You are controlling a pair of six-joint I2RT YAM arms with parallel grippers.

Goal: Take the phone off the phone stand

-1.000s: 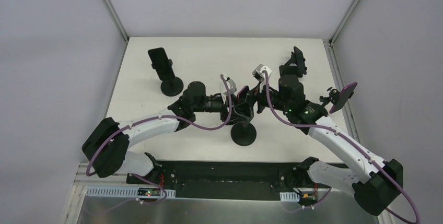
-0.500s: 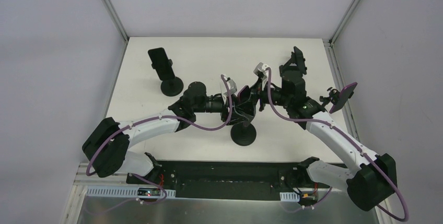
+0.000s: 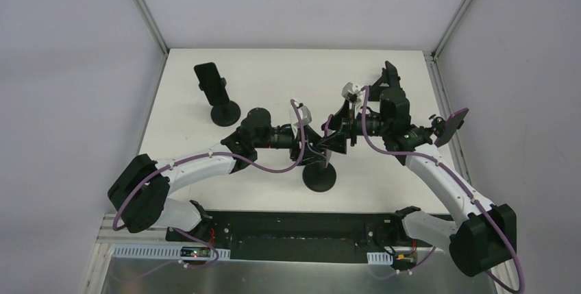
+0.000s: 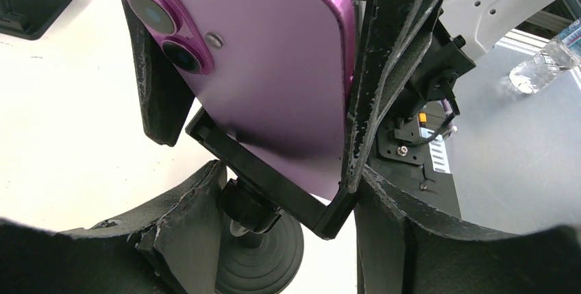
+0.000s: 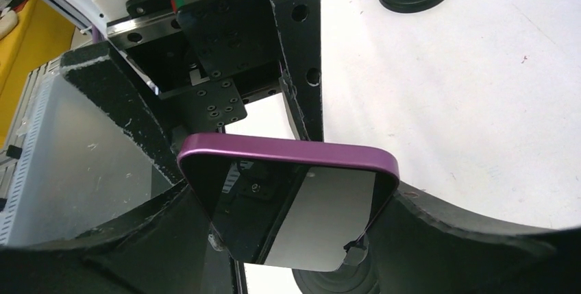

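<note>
now swinging rightward, the right gripper (image 5: 288, 191) is clutching the purple phone (image 4: 260, 75), not yet free, while the left gripper (image 4: 260, 153) is pinning the phone stand (image 3: 319, 178).

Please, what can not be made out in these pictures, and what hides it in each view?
Left wrist view: whether the left end effector squeezes the phone or only the stand's clamp; its own fingers cover the contact.
Right wrist view: most of the clamp, hidden behind the phone.
Top view: the phone itself, too small and buried between the left and the right end effector.
</note>
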